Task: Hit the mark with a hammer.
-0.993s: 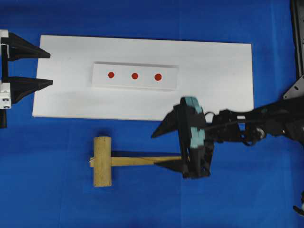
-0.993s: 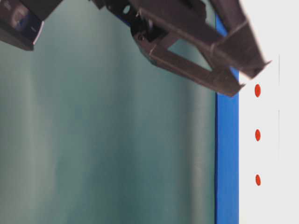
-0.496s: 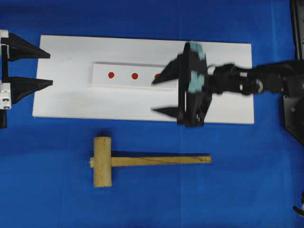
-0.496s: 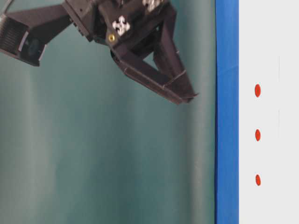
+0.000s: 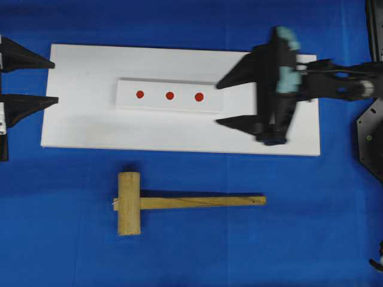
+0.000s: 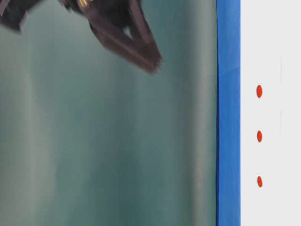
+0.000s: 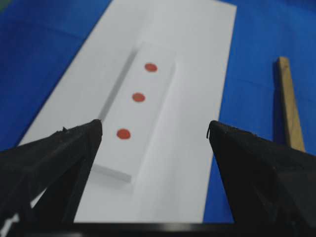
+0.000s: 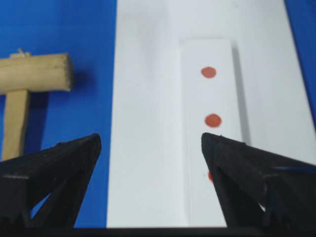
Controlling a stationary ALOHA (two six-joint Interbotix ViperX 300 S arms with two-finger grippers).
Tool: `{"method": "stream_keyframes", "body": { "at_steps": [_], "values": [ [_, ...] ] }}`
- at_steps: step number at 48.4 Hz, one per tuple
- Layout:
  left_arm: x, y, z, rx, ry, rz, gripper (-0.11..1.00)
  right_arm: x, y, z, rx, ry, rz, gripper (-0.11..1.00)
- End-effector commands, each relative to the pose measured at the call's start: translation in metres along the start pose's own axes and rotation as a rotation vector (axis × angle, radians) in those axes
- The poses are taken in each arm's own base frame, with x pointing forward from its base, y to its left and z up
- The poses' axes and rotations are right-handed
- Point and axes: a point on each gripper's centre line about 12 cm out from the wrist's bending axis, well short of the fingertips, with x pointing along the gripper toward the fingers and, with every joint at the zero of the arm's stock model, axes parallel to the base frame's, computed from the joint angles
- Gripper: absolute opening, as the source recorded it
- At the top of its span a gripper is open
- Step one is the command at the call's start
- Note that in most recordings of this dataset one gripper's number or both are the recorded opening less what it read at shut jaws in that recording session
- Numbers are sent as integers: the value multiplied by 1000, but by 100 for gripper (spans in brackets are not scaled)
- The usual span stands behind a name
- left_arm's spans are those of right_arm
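Observation:
The hammer [image 5: 128,203], a light wooden mallet, lies loose on the blue cloth with its handle [image 5: 203,201] pointing right. The mark [image 5: 170,95] is the middle red dot on the white raised strip [image 5: 154,104]. My right gripper [image 5: 219,104] hovers open and empty above the right part of the white board, just right of the strip. My left gripper [image 5: 55,82] stands open and empty at the board's left edge. The left wrist view shows the mark [image 7: 138,97] beyond its gripper [image 7: 154,128]. The right wrist view shows the mark [image 8: 213,120], the hammer head [image 8: 34,74] and its gripper [image 8: 150,139].
The white board [image 5: 179,128] carries the strip and lies on blue cloth. A slightly larger red dot [image 5: 199,96] and a small one [image 5: 140,94] flank the mark. A dark arm base [image 5: 374,137] stands at the right edge. In the table-level view the right gripper's blurred fingers [image 6: 141,47] hang high.
My right gripper, open, left the hammer's handle end and rose up and right over the white board. The hammer stayed put. My left gripper drew slightly left.

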Motion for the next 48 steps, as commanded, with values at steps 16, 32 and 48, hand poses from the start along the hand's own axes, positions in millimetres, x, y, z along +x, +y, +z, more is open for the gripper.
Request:
{"method": "stream_keyframes", "body": {
  "at_steps": [16, 32, 48],
  "values": [
    [-8, -3, 5, 72, -45, -16, 85, -98, 2, -19, -50, -214, 27, 90],
    [-15, -6, -9, 113, -49, -44, 84, -135, -3, -63, -68, -300, 38, 90],
    [-22, -8, -24, 119, -61, -75, 84, -131, -14, -99, -36, -289, 0, 90]
  ]
}}
